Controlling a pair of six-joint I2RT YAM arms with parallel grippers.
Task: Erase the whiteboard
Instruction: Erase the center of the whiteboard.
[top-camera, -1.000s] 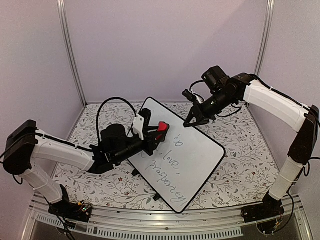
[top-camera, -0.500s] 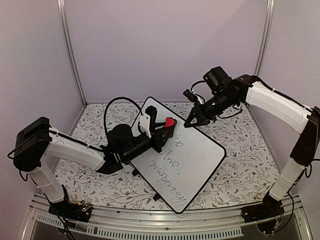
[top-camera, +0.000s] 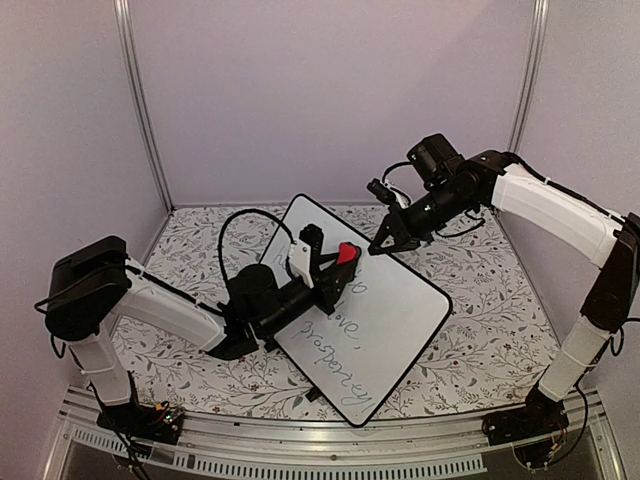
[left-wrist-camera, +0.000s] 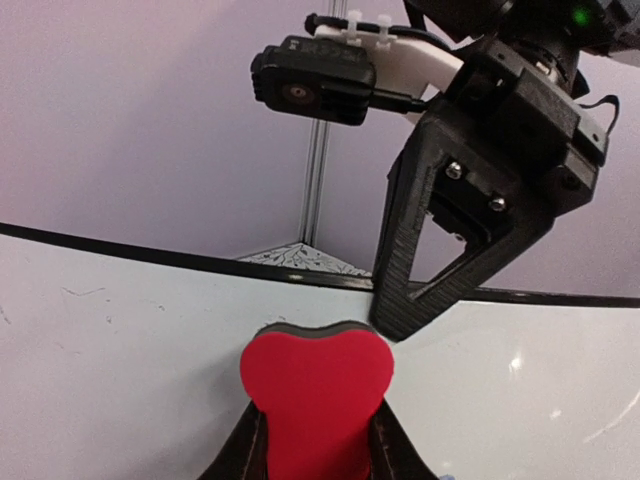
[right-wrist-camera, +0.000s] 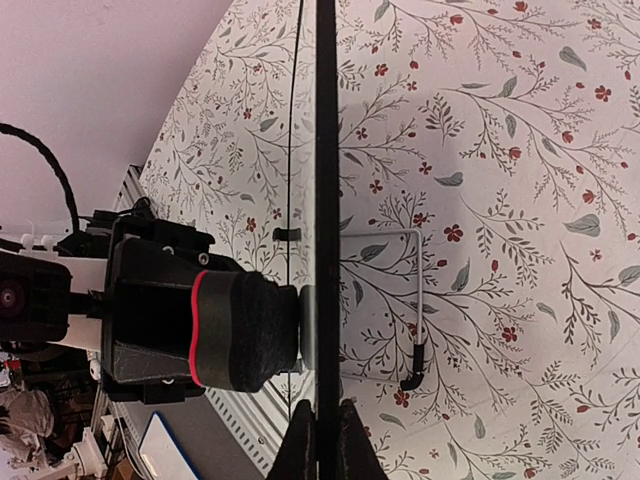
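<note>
The whiteboard lies tilted on the table, with cursive handwriting across its middle and lower part. My left gripper is shut on a red eraser and presses its dark felt face against the board near the upper edge. In the left wrist view the eraser sits between my fingers on the white surface. My right gripper is shut on the board's upper rim. In the right wrist view the rim runs edge-on between my fingertips, with the eraser against it.
The table wears a floral cloth. A wire stand sits behind the board. Grey walls and metal posts close in the back and sides. My right gripper's fingers hang just beyond the eraser in the left wrist view.
My left arm has slid the eraser rightward along the board's upper part, closer to the right gripper. The right gripper has stayed clamped on the rim.
</note>
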